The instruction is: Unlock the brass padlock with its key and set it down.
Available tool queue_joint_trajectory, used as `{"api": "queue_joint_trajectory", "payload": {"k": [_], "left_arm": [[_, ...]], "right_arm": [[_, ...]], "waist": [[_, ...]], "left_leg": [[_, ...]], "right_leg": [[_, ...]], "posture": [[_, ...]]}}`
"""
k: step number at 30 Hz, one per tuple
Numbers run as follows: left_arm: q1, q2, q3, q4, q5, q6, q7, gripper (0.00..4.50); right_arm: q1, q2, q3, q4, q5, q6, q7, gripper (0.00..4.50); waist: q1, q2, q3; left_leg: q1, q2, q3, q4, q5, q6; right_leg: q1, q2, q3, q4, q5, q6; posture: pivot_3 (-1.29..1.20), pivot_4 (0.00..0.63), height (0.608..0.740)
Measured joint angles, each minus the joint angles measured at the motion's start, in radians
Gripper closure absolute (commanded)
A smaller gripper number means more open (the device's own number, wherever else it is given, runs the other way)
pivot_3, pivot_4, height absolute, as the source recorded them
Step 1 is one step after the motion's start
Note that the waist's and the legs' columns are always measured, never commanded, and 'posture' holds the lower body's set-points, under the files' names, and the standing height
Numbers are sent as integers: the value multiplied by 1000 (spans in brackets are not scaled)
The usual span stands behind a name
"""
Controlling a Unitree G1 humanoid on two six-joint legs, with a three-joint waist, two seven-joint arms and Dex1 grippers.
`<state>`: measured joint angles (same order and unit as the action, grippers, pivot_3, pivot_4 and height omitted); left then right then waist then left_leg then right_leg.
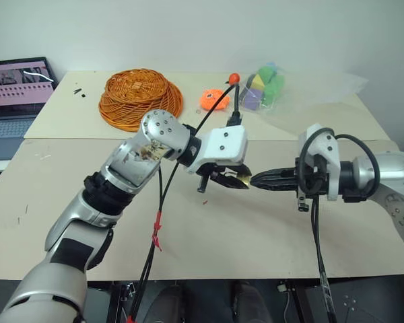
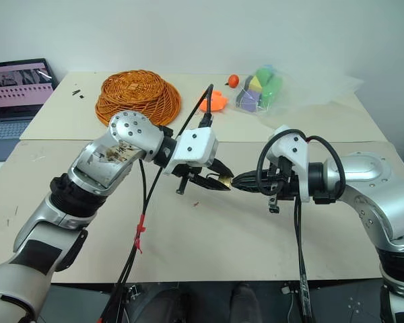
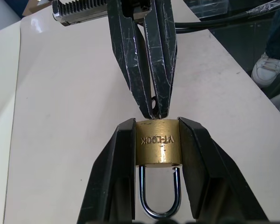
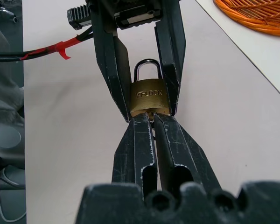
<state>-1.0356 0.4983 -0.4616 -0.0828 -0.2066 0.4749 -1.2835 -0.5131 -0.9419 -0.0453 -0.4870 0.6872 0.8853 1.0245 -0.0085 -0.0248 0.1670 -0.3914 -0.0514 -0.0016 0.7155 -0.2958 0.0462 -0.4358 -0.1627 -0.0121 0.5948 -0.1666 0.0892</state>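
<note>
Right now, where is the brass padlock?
The brass padlock is off the table, clamped between the left gripper's fingers near the middle of the head views. The shut right gripper meets its bottom end, opposite the shackle.

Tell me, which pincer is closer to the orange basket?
Left. The left pincer, holding the brass padlock, is below the wicker basket; the right pincer is farther along the table.

Head eyes look down over the table (image 1: 256,235); wrist cameras, seemingly very close, share the padlock (image 3: 158,148).
</note>
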Motion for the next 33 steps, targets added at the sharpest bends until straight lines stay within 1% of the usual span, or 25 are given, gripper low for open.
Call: {"api": "queue_joint_trajectory", "payload": {"k": [5, 7, 9, 11, 13, 16, 21, 23, 25, 26, 27, 28, 29, 32, 33], "left_arm": [[12, -3, 0, 0, 4, -16, 0, 3645], [13, -6, 2, 0, 1, 12, 1, 3645], [13, -10, 7, 0, -19, 76, 7, 3645], [13, -18, 21, 0, -53, 177, 20, 3645], [13, -30, 53, 0, -105, 305, 38, 3645], [1, -52, 112, 0, -198, 518, 65, 3645], [-27, -70, 156, 14, -267, 662, 112, 3645], [-30, -75, 165, 17, -285, 694, 128, 3645], [-38, -76, 167, 17, -305, 716, 143, 3645], [-43, -76, 170, 17, -309, 728, 154, 3645], [-47, -76, 171, 17, -313, 731, 159, 3645], [-47, -76, 172, 17, -317, 732, 160, 3645], [-47, -76, 172, 17, -326, 734, 165, 3645], [-47, -73, 171, 17, -347, 743, 170, 3645], [-47, -73, 171, 17, -349, 747, 170, 3645]], "right_arm": [[0, 0, -1, 2, 11, 22, -1, 4423], [1, 1, 2, 2, -2, 4, -1, 4423], [9, 1, 23, 2, -42, -58, 2, 4423], [12, 0, 41, 2, -88, -125, 15, 4423], [11, 0, 49, 2, -115, -172, 23, 4423], [-5, 3, 51, 3, -117, -191, 39, 4423], [-26, -9, 43, 4, -117, -197, 56, 4423], [-27, -14, 41, 4, -117, -197, 62, 4423], [-30, -16, 38, 5, -117, -197, 65, 3759], [-32, -18, 37, 7, -117, -195, 64, 3501], [-34, -21, 35, 10, -117, -193, 63, 3129], [-37, -21, 32, 13, -117, -191, 62, 2871], [-42, -24, 31, 18, -117, -187, 62, 2465], [-55, -34, 26, 27, -117, -175, 60, 1510], [-57, -41, 23, 29, -117, -174, 59, 1116]], "waist": [[0, 0, 0], [0, 0, 0], [0, 0, 0], [-2, 0, 0], [-3, 0, 0], [-4, 0, 0], [-3, 0, 0], [-3, 0, 0], [-3, 0, 0], [-3, 0, 0], [-3, 0, 0], [-3, 0, 0], [-3, 0, 0], [-3, 0, 0], [-3, 0, 0]], "left_leg": [[0, 0, 0, 0, 0, 0], [0, 0, 0, 0, 0, 0], [0, 0, 0, 0, 0, 0], [0, 0, 0, 0, 0, 0], [0, 0, 0, 0, 0, 0], [0, 0, 0, 1, 0, 0], [0, 0, 0, 0, 0, 0], [0, 0, 0, 0, 0, 0], [0, 0, 0, 0, 0, 0], [0, 0, 0, 0, 0, -1], [0, 0, 0, 0, 0, -1], [0, 0, 0, 0, 0, -1], [0, 0, 0, 0, 0, -1], [0, 0, 0, 0, 0, -1], [0, 0, 0, 0, 0, -1]], "right_leg": [[0, 0, 0, 0, 0, 0], [0, 0, 0, 0, 0, 0], [0, 0, 0, 0, 0, 0], [0, 0, 0, 0, 0, 0], [0, 0, 0, 0, 0, 0], [0, 0, 0, 1, 0, 0], [0, 0, 0, 0, 0, 0], [0, 0, 0, 0, 0, 0], [0, 0, 0, 0, 0, 0], [0, 0, 0, 0, 0, 0], [0, 0, 0, 0, 0, 0], [0, 0, 0, 0, 0, 0], [0, 0, 0, 0, 0, 0], [0, 0, 0, 0, 0, 0], [0, 0, 0, 0, 0, 0]], "posture": [[0, 150, 739], [0, 150, 739], [0, 150, 739], [0, 150, 739], [0, 150, 739], [0, 150, 739], [0, 150, 739], [0, 150, 739], [0, 150, 739], [0, 150, 739], [0, 150, 739], [0, 150, 739], [0, 150, 739], [0, 150, 739], [0, 150, 739]]}}
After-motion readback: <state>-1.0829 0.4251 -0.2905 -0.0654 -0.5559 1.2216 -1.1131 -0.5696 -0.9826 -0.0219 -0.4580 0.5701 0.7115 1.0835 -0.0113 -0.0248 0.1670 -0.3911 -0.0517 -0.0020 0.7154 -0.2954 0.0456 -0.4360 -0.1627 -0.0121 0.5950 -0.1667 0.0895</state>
